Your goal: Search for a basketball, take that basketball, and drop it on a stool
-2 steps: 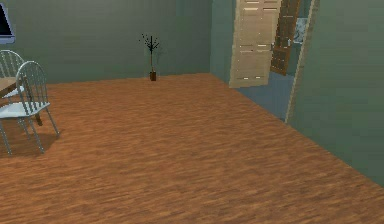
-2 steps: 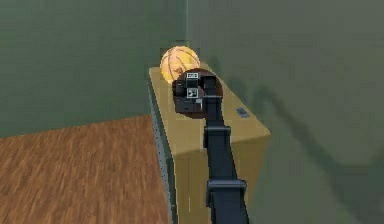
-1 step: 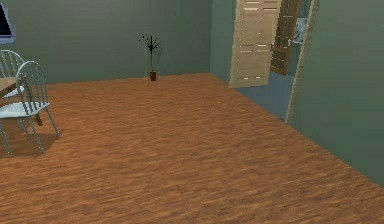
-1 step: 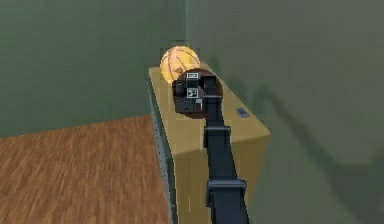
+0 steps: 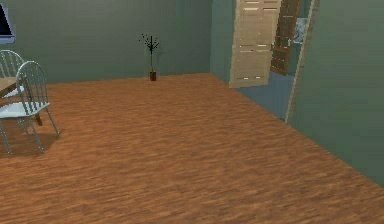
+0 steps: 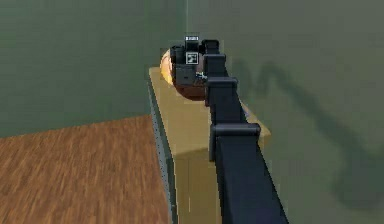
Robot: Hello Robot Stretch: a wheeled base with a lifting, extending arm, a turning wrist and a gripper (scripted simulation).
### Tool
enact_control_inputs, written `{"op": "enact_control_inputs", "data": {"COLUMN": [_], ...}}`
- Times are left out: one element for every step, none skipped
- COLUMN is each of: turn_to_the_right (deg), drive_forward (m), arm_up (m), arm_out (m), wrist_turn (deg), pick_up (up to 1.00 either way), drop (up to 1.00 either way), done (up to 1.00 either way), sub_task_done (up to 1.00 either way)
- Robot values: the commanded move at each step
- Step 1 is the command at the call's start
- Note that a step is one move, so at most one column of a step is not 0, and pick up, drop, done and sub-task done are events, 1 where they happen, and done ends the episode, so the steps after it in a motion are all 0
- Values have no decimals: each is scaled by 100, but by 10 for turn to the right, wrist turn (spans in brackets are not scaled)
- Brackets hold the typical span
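The tool (image 6: 184,62) hangs at an orange ball (image 6: 168,76), probably the basketball, on a tan worktop (image 6: 188,140) against the wall. I cannot tell whether it holds anything. A clumsy nudge could roll the ball off the edge. Ahead stand 2 white chairs (image 5: 28,95), a potted plant (image 5: 152,55) and an open door (image 5: 255,40).
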Motion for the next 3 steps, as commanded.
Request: {"op": "enact_control_inputs", "data": {"turn_to_the_right": [0, 0, 0], "drive_forward": [0, 0, 0], "arm_up": [2, 0, 0], "arm_out": [0, 0, 0], "wrist_turn": [0, -450, -450], "pick_up": [0, 0, 0], "drop": [0, 0, 0], "done": [0, 0, 0], "sub_task_done": [0, 0, 0]}}
